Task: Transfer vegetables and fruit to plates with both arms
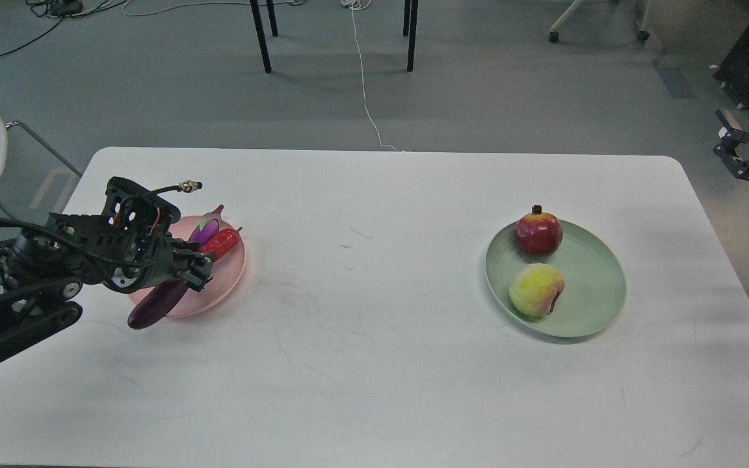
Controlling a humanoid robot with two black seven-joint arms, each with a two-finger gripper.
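2 vegetables on pink plate (228,276), eggplant (165,296) under left gripper (197,272)

1. Eggplant (157,304): glossy purple, slanting across pink plate (235,273), blunt end overhanging the rim.
2. Chili pepper (220,244): red, beside it.
3. Pomegranate (538,235), blushed peach (536,290): on green plate (592,286).
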